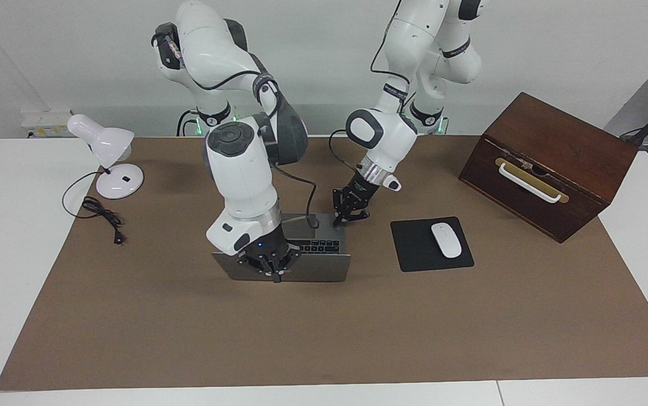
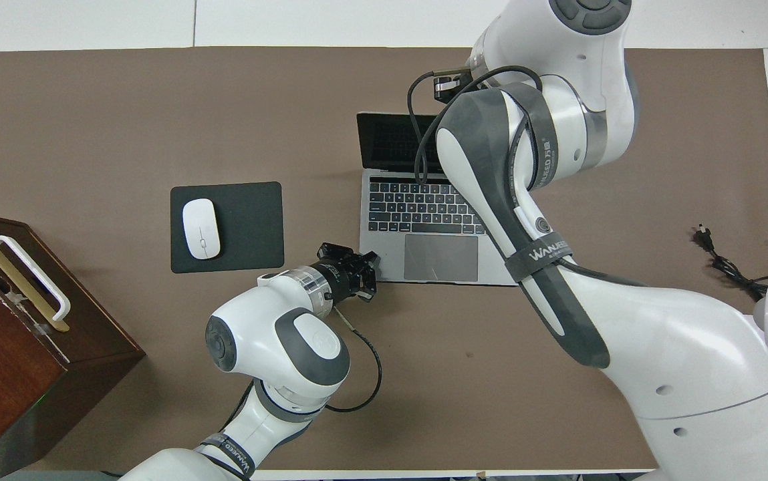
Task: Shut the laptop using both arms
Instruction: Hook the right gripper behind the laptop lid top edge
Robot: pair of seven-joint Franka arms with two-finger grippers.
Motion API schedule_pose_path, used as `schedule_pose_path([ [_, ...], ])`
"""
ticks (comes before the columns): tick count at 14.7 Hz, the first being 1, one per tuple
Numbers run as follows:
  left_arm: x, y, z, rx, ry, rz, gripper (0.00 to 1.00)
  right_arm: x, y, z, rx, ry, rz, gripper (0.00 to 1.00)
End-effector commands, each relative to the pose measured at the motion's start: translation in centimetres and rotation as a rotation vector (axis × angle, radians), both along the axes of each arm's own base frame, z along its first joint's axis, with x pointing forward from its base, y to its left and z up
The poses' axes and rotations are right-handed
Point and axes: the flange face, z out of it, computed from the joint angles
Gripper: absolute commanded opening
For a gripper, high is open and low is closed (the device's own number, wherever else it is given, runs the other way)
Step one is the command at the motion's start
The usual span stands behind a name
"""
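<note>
The silver-grey laptop (image 1: pixel 324 269) stands open on the brown mat, its lid raised; the keys and trackpad (image 2: pixel 440 257) show from above. My right gripper (image 1: pixel 276 275) reaches over the laptop from the right arm's end. It is at the lid's top edge with its fingers together, holding nothing. It is mostly hidden under its own arm in the overhead view (image 2: pixel 449 87). My left gripper (image 1: pixel 349 217) is low at the corner of the laptop's base nearest the robots, on the left arm's side. Its fingers are spread and empty, as the overhead view (image 2: pixel 362 274) also shows.
A black mouse pad (image 1: pixel 414 248) with a white mouse (image 1: pixel 446 239) lies beside the laptop toward the left arm's end. A brown wooden box (image 1: pixel 549 163) with a white handle stands beside the pad, nearer the table's end. A white desk lamp (image 1: pixel 110 163) and its cord (image 1: pixel 104 217) are at the right arm's end.
</note>
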Motion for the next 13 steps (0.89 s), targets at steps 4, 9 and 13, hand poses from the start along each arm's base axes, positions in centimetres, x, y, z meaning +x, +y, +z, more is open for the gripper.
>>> schedule_pose_path([
  [4,-0.3,0.0,-2.0,0.035,0.011,0.003,0.0,-0.7,-0.7,0.6,0.046,0.076,-0.029,0.0],
  [9,-0.3,0.0,-2.1,0.035,0.013,0.005,0.0,-1.3,-1.0,0.7,0.072,0.135,-0.036,0.0],
  [13,-0.3,0.1,-2.1,0.035,0.012,0.004,0.0,-2.0,-1.3,0.4,0.114,0.211,-0.042,0.0],
])
